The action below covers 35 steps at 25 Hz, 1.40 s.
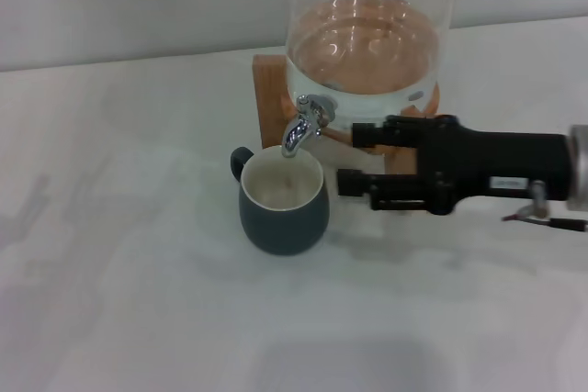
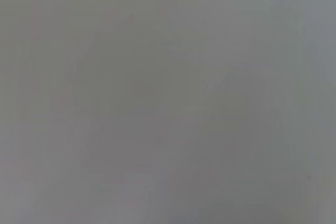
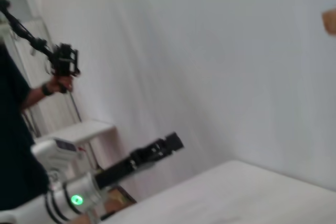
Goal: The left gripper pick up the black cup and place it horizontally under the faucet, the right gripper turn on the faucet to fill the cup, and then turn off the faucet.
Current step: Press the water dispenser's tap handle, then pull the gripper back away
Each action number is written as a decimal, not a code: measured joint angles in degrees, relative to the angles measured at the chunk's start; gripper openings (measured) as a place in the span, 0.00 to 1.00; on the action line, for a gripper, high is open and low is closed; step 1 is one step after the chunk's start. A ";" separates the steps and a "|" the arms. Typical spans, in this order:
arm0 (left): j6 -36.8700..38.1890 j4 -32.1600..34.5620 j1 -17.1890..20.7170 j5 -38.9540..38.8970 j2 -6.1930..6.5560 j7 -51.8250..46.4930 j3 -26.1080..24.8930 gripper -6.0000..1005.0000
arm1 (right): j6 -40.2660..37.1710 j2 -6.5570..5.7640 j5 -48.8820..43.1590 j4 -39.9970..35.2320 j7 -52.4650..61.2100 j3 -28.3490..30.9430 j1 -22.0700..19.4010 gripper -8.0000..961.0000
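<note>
Only the head view shows the right gripper (image 1: 347,159) (prongs apart) beside the faucet (image 1: 307,122), above the black cup (image 1: 283,201)

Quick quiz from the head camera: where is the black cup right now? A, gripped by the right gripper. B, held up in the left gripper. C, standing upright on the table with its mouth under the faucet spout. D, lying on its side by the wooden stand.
C: the black cup stands upright on the table, its open mouth right below the faucet spout, while the right gripper is beside it, not touching it.
</note>
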 joint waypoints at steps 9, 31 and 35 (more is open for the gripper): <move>0.42 2.55 -0.19 0.51 0.12 -2.23 0.35 0.88 | 6.48 0.04 0.36 0.36 -0.45 2.17 -0.38 0.80; -1.04 3.08 0.10 0.26 0.00 -2.12 0.10 0.88 | 3.89 0.25 1.90 0.77 -1.30 -2.51 0.77 0.80; -2.64 3.08 0.09 0.38 0.00 -1.97 0.25 0.88 | 2.32 0.25 1.89 0.80 -1.33 -3.77 0.96 0.80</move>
